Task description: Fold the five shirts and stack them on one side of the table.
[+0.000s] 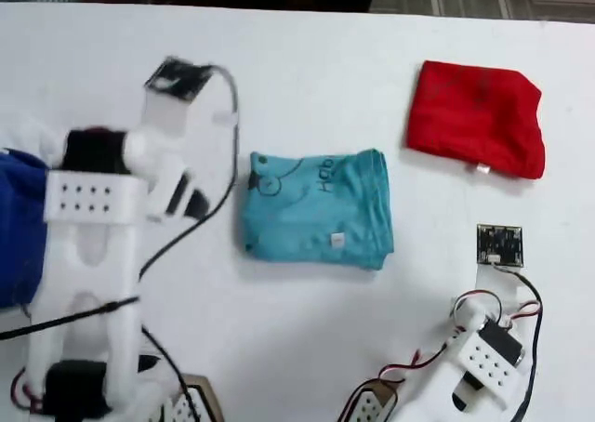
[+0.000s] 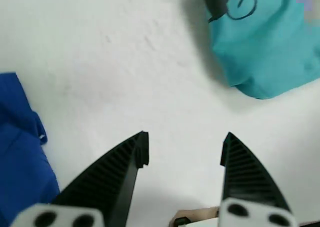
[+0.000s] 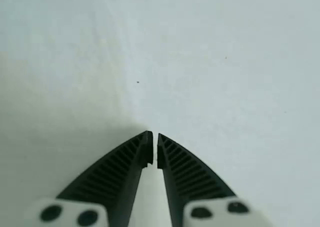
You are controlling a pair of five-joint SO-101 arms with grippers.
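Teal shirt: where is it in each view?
High view: teal shirt mid-table, between the red shirt and the blue shirt.
Left wrist view: teal shirt ahead of the open left tool, opposite the blue shirt.
Right wrist view: white table under the shut right tool.
Shared landmark: the blue shirt.
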